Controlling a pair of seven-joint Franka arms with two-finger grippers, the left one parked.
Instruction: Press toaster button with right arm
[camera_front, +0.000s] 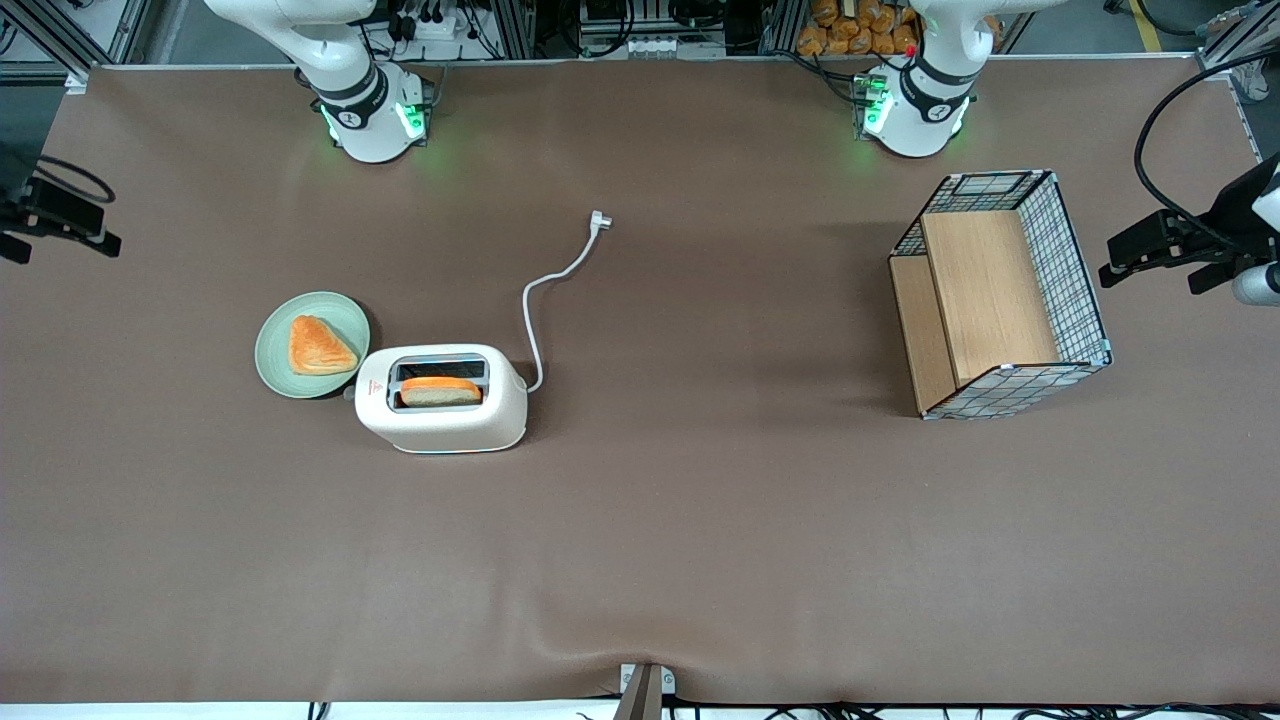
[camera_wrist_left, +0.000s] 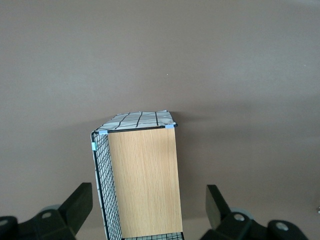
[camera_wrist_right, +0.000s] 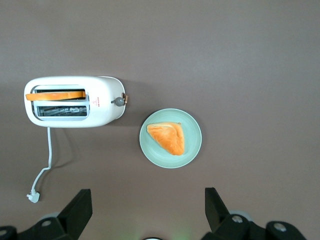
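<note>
Standing on the brown matte counter (camera_front: 700, 520), the toaster (camera_front: 440, 398) carries one bread slice (camera_front: 441, 390) in the slot nearer the front camera. Its toaster button (camera_wrist_right: 119, 101), a small grey tab, protrudes from the narrow end facing a round pale-green plate (camera_front: 272, 345) holding a triangular pastry (camera_front: 320, 345). A wire-and-wood basket (camera_front: 1000, 295) sits toward the parked arm's end. The end effector (camera_wrist_right: 147, 212) hangs released above the counter, fingers spread apart

Cream-white toaster (camera_front: 441, 412), orange-crusted bread slice (camera_front: 440, 390), pale green plate (camera_front: 275, 360), black gripper (camera_wrist_right: 146, 210) fingers (camera_wrist_right: 79, 209).
</note>
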